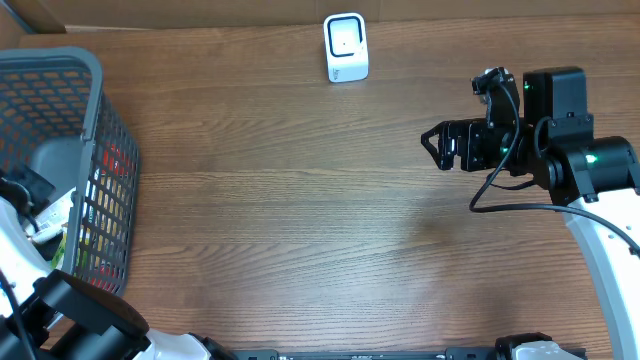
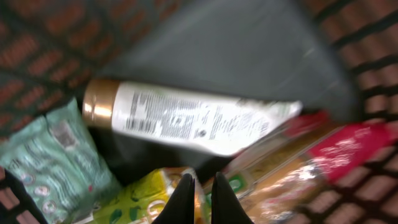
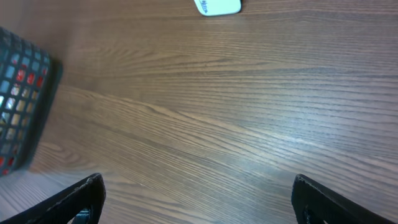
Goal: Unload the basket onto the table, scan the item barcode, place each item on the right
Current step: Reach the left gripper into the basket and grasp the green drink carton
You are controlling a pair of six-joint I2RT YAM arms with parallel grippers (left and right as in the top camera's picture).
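Lying in the grey mesh basket [image 1: 108,150] at the table's left edge: a heap of grocery items. Left wrist view is blurred. Nearest the fingers is a yellow-green packet [image 2: 134,202], with a mint-green packet [image 2: 46,162] to its left. A white tube [image 2: 193,118] with a gold cap lies across the heap behind them, printed side up. A red-and-clear bag [image 2: 323,168] is on the right.

Left gripper [image 2: 202,200] is down inside the basket, fingers clenched to a thin slit right over the yellow-green packet's edge. Cannot tell whether they pinch the packet or only touch it. From overhead the arm covers only part of the basket contents.

White barcode scanner [image 1: 345,47] stands upright at the far edge of the wooden table [image 1: 300,220], well apart from the basket.

Right gripper [image 1: 430,147] hangs over bare wood on the table's right side, fingers spread wide, nothing between them. It points toward the basket. Its own camera shows both fingertips at the frame's lower corners and the scanner at the top edge.
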